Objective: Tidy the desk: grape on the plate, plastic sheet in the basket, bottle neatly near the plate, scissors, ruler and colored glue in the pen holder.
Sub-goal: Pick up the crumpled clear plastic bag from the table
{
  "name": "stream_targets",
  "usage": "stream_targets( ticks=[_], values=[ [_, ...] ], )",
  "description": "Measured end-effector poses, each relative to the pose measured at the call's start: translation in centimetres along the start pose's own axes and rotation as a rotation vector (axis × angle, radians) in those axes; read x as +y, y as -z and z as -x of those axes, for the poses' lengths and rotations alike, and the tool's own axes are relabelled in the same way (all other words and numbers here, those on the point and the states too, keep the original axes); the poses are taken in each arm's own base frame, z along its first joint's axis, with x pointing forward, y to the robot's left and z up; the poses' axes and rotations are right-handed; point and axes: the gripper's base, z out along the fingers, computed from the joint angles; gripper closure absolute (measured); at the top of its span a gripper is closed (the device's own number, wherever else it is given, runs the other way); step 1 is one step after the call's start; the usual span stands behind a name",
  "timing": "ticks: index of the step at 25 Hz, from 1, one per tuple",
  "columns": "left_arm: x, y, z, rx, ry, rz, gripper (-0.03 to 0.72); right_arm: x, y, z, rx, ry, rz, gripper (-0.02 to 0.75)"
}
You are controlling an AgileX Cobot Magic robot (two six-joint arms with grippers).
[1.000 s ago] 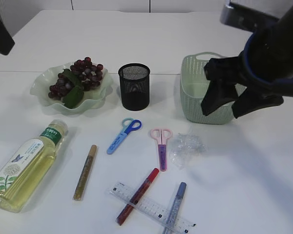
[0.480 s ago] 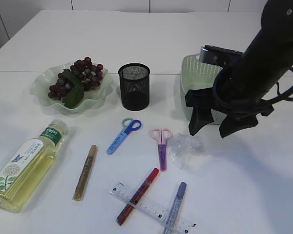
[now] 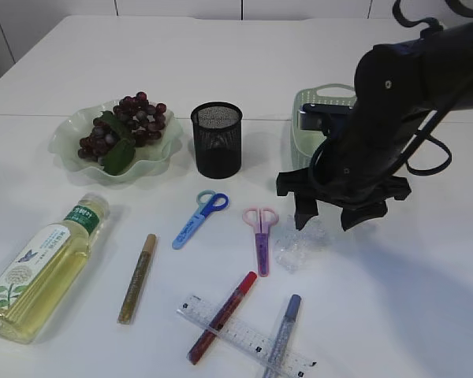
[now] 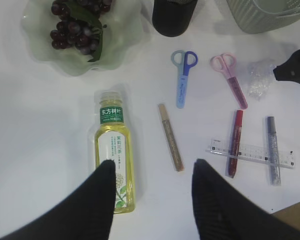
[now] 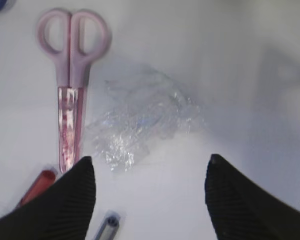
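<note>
The crumpled clear plastic sheet (image 3: 297, 242) lies on the white table right of the pink scissors (image 3: 261, 236). My right gripper (image 3: 327, 219) is open and empty, hovering low just above the sheet (image 5: 145, 125), with its jaws spread wide. The green basket (image 3: 307, 118) stands behind it. My left gripper (image 4: 153, 167) is open and empty, high above the lying bottle (image 4: 114, 150) and the gold glue (image 4: 170, 137). Grapes (image 3: 126, 122) rest on the green plate (image 3: 67, 146). Blue scissors (image 3: 199, 218), ruler (image 3: 244, 335), red glue (image 3: 222, 315) and silver-blue glue (image 3: 282, 335) lie in front of the black pen holder (image 3: 217, 140).
The red and silver-blue glue sticks lie across the ruler near the front edge. The right arm's cables hang over the basket. The pink scissors (image 5: 70, 100) lie close to the left finger of my right gripper.
My right gripper has come down and to the left from in front of the basket to just above the plastic sheet. The objects on the table have not moved.
</note>
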Motion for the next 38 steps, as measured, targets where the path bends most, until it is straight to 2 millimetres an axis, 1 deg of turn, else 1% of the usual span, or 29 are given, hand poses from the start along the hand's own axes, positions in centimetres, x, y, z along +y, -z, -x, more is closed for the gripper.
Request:
stream_targets(
  ticks=[5,9,13,18,25,35,38],
  values=[
    [0.0,0.0,0.0,0.000,0.000,0.000,0.322,0.6,-0.7,2.0,-0.029,0.002,-0.012,0.206],
    [0.0,0.0,0.0,0.000,0.002,0.000,0.322,0.8,-1.4,2.9,-0.022,0.011,-0.024,0.206],
    [0.0,0.0,0.0,0.000,0.002,0.000,0.322,0.7,-2.0,2.8,-0.001,0.017,-0.039,0.206],
    [0.0,0.0,0.0,0.000,0.002,0.000,0.322,0.5,-3.6,2.5,0.052,0.025,-0.064,0.206],
    [0.0,0.0,0.0,0.000,0.002,0.000,0.321,0.6,-3.6,3.0,0.019,0.047,-0.070,0.206],
    [0.0,0.0,0.0,0.000,0.002,0.000,0.321,0.7,-5.3,3.6,0.052,0.069,-0.085,0.206],
    [0.0,0.0,0.0,0.000,0.002,0.000,0.321,0.8,-5.8,3.5,0.073,0.074,-0.093,0.206]
  ],
)
